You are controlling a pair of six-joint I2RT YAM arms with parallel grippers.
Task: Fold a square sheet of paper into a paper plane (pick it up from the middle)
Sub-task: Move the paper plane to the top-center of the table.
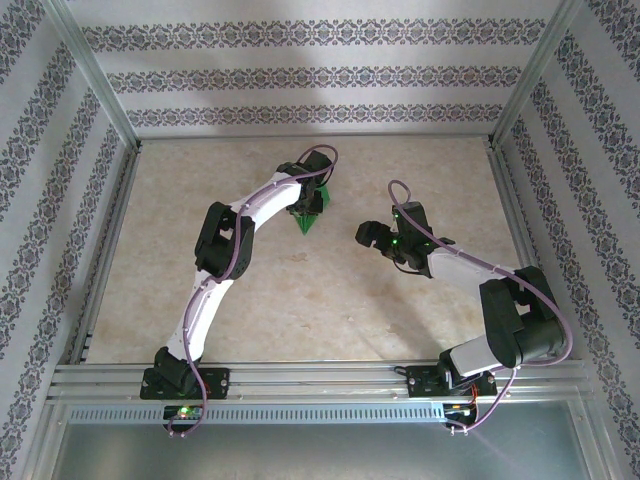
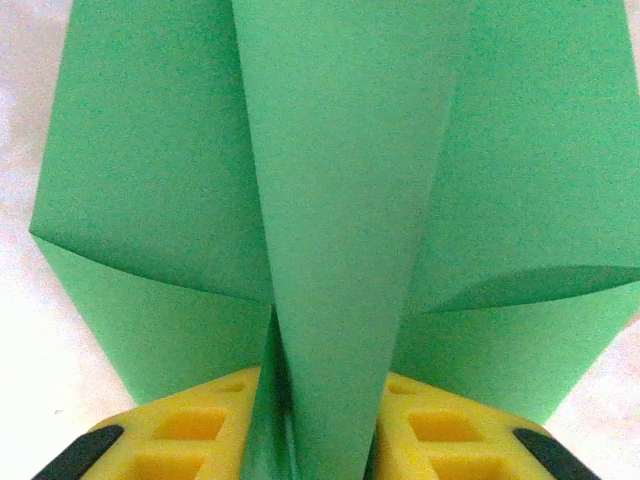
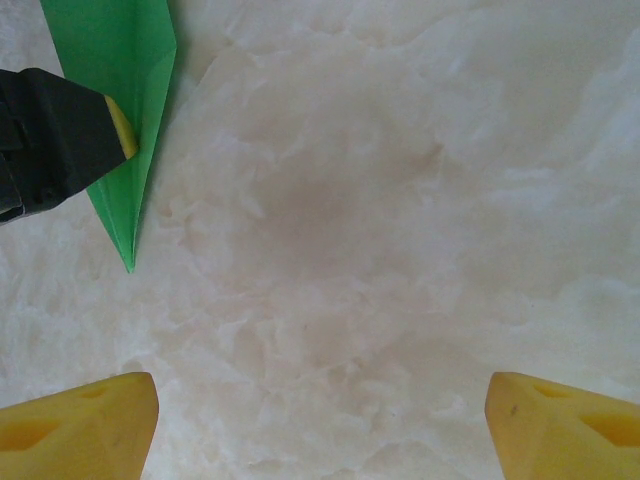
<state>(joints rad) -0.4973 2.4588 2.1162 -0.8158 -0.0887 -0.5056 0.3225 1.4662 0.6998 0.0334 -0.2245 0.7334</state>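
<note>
The plane (image 1: 304, 222) sat in the left gripper (image 1: 306, 203), over the far middle of the table (image 1: 300, 310). Its pointed nose aimed back toward the arm bases. The left arm reached out in a long bend from its base at the near left, and its gripper was clamped on the green paper from the far side.

In the left wrist view, the yellow fingers (image 2: 190, 430) were pressed on either side of the plane's centre fold (image 2: 350, 200). The wings spread out to the left and right above them, each with a crease running across it. The paper hid most of the surface beneath it, so it was not possible to tell whether the plane touched the table or hung just above it.

The right gripper (image 1: 368, 236) was to the right of the plane, near it but apart, and faced toward it. Its jaws stood wide apart and held nothing. The right wrist view showed its two yellow fingertips (image 3: 80, 425) at the lower corners, with bare marbled table (image 3: 400, 200) between them. At the upper left of that view, the plane's narrow nose (image 3: 125, 200) pointed down the frame. One black finger of the left gripper, with a yellow pad (image 3: 122, 128), was pressed against the plane's side.

Patterned walls (image 1: 320, 75) enclosed the table on three sides.
</note>
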